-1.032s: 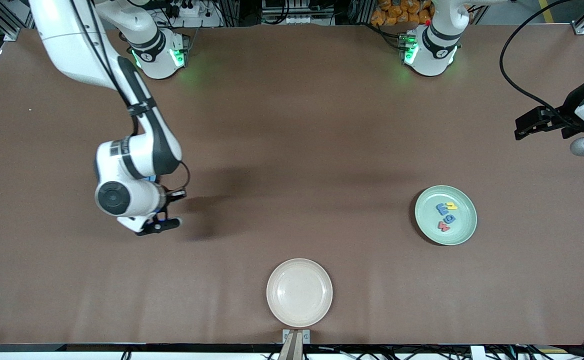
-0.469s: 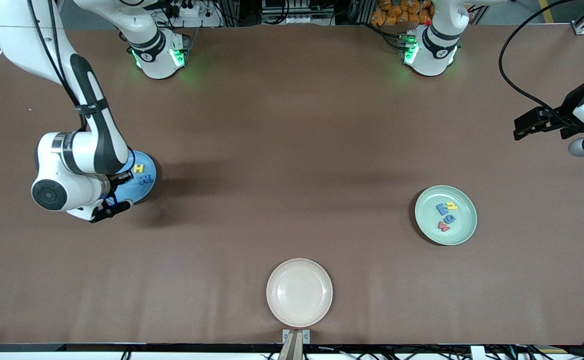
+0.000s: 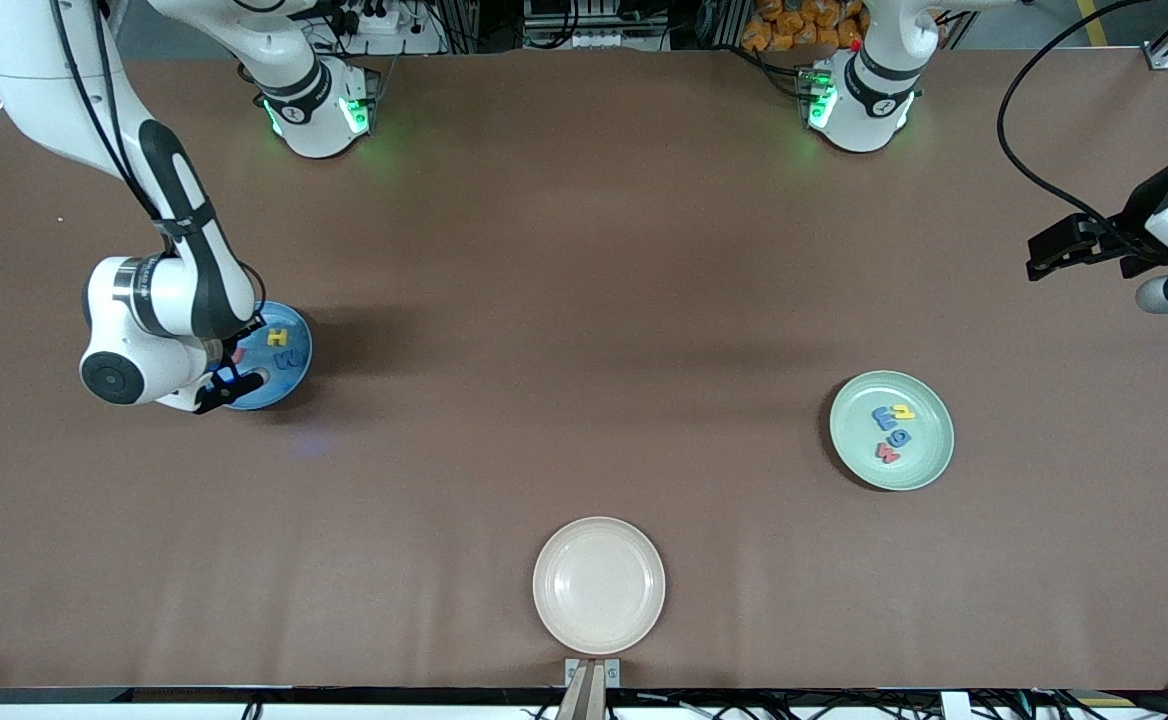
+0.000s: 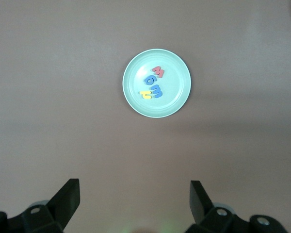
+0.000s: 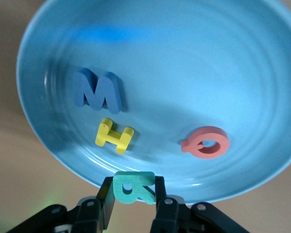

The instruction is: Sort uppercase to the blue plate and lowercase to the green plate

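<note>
My right gripper (image 3: 234,385) (image 5: 133,191) is shut on the teal R (image 5: 133,187) and holds it over the rim of the blue plate (image 3: 294,372) (image 5: 184,48). In that plate lie the blue M (image 3: 288,358) (image 5: 97,90), the yellow H (image 3: 277,338) (image 5: 115,135) and the red Q (image 5: 207,142). The green plate (image 3: 929,460) (image 4: 177,99), toward the left arm's end, holds the lowercase letters: a yellow h (image 3: 903,411), two blue letters (image 3: 887,417) and a red w (image 3: 887,453). My left gripper (image 3: 1044,260) (image 4: 135,191) waits open and empty, high off that end of the table.
A cream plate (image 3: 599,585) lies empty near the table's front edge, at the middle. The arms' bases (image 3: 319,110) stand along the edge farthest from the front camera.
My right arm has swung from over the bare table toward its own end, uncovering the blue plate, and has come to hang over that plate's rim. The left arm has not moved.
</note>
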Robot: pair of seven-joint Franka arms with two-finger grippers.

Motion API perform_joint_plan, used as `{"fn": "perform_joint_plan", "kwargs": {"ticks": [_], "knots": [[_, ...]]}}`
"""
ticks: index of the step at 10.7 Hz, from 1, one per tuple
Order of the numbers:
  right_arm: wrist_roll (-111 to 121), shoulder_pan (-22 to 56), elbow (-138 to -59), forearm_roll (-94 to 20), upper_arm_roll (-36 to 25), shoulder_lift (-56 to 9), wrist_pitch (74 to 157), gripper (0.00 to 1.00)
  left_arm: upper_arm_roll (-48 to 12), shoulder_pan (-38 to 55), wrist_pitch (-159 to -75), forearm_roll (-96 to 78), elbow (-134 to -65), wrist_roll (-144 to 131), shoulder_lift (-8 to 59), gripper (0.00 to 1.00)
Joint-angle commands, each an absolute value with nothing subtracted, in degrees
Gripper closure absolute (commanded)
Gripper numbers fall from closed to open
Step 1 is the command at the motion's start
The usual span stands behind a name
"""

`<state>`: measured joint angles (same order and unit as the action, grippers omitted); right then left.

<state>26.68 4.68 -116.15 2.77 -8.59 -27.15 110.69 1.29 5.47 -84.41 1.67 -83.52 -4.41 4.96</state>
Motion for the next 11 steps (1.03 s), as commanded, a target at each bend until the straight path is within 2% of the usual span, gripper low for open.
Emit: {"fn": "perform_joint_plan", "kwargs": {"ticks": [1,2,3,7,11], "knots": [[27.77,4.04,-118.39,3.60,-8.26,-25.75,112.24,0.54,1.23,5.45,-84.37,1.58,-83.50,-3.96,4.66,0.00],[27.77,4.04,-118.21,3.60,-8.26,-25.75,112.24,0.43,1.23,5.45,-84.37,1.58,-83.50,-3.96,4.66,0.00],[27.77,4.04,-117.95,3.60,-8.26,-25.66,112.15,0.19,1.23,5.45,-84.37,1.50,-83.50,-4.04,4.66,0.00],[27.34,4.39,-113.31,3.52,-8.17,-24.70,109.79,0.14,1.23,5.45,-84.37,1.49,-83.50,-4.04,4.75,0.00],[21.38,4.31,-107.68,3.34,-7.30,-17.34,105.92,0.16,1.23,5.27,-84.37,1.49,-83.76,-3.96,4.66,0.00]]}}
